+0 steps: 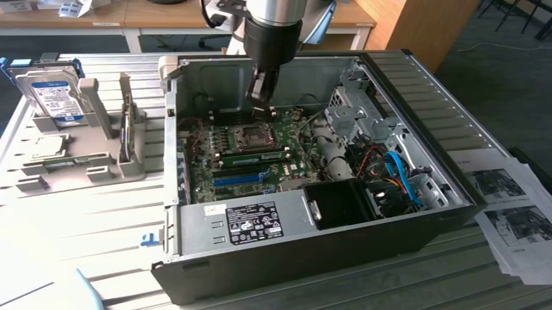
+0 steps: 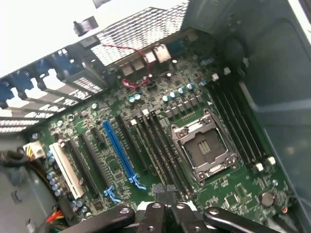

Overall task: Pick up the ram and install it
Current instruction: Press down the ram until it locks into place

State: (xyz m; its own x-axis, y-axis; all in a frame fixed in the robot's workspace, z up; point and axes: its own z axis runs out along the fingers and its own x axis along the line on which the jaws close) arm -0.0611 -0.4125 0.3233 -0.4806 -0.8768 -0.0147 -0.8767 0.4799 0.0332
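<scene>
My gripper (image 1: 260,108) hangs inside the open computer case (image 1: 448,129), over the far part of the motherboard (image 1: 285,171). In the wrist view its fingers (image 2: 165,193) are pressed together, and no green board shows between them. They hover above the end of the dark memory slots (image 2: 163,150) beside the empty CPU socket (image 2: 204,148). In the exterior view a long narrow green stick, the ram (image 1: 254,155), lies along the slots just in front of the CPU socket (image 1: 256,134). Whether it is fully seated I cannot tell.
A blue slot (image 2: 119,150) and a white slot (image 2: 65,167) run beside the memory slots. A hard drive (image 1: 53,97) stands in a grey rack (image 1: 95,168) at the exterior view's left. Cables (image 1: 401,177), a drive cage (image 1: 353,103) and printed sheets (image 1: 513,213) are at its right.
</scene>
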